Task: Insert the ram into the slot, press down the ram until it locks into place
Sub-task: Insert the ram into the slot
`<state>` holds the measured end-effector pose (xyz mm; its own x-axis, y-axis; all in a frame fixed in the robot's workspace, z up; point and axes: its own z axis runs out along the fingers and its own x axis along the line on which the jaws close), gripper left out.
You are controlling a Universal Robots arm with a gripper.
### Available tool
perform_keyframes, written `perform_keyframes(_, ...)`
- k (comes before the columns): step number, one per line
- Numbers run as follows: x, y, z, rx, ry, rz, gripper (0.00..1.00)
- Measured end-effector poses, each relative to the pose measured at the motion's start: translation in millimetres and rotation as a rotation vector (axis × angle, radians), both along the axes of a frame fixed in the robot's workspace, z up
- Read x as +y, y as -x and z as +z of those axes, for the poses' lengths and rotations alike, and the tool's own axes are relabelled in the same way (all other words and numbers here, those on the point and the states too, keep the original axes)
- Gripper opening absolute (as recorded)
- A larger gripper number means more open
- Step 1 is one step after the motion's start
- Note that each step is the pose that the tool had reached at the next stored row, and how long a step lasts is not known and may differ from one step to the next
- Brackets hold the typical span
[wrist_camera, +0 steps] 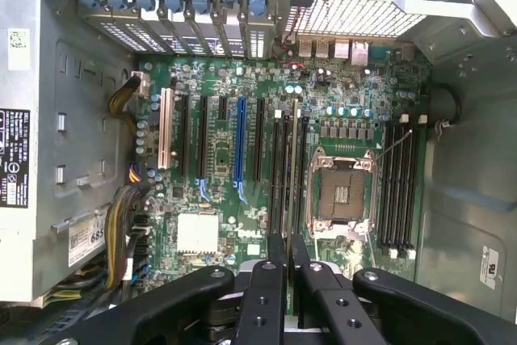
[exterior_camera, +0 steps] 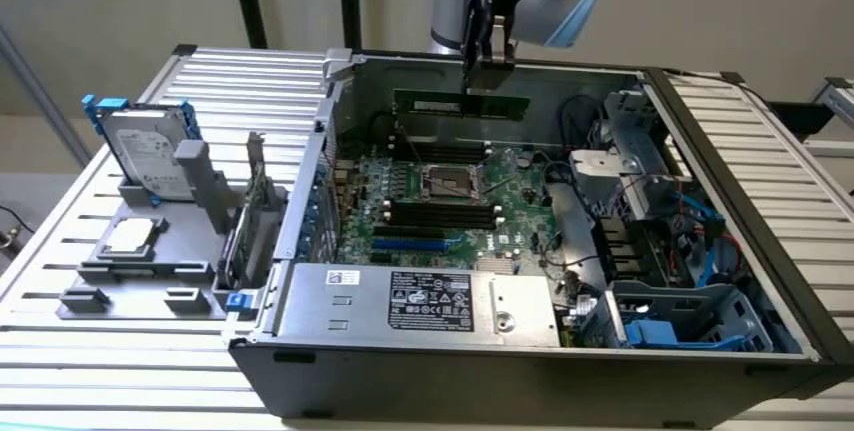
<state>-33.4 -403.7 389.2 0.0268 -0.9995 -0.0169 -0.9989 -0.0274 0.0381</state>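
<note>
The fingers [wrist_camera: 268, 305] are clenched on the ram's [exterior_camera: 461, 104] top edge. In the exterior view it hangs level, clear of the motherboard [exterior_camera: 518, 191], at 12 o'clock from the processor socket [exterior_camera: 447, 183]. The slot [wrist_camera: 279, 183] lies empty. I judge this the approach step; seating calls for squaring the stick over one socket.

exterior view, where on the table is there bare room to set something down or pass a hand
Bare slats of the table lie on the near side of the grey fixture, beyond the hard drive, and on the exterior view's right of the case. Inside the case it is crowded: cables and drive bays, with the end effector holding the ram above the motherboard.
</note>
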Motion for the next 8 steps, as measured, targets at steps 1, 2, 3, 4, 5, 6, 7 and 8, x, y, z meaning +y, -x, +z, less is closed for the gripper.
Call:
perform_keyframes(1,0.0,0.0,-1.4,-0.0001,0.0011,0.0,0.14)
perform_keyframes(2,0.0,-0.1,-3.1,0.0,0.0022,0.0,0.14)
perform_keyframes(3,0.1,0.0,-4.9,0.0001,0.0024,0.0,0.14)
perform_keyframes(4,0.2,0.0,-6.8,0.0,0.0024,0.0,0.14)
perform_keyframes(5,0.4,0.0,-8.6,0.0,0.0024,0.0,0.14)
perform_keyframes(6,0.6,0.0,-10.4,0.0,0.0024,0.0,0.14)
perform_keyframes(7,0.8,0.0,-12.2,0.0,0.0024,0.0,0.14)
perform_keyframes(8,0.9,0.0,-14.0,0.0001,0.0025,0.0,0.14)
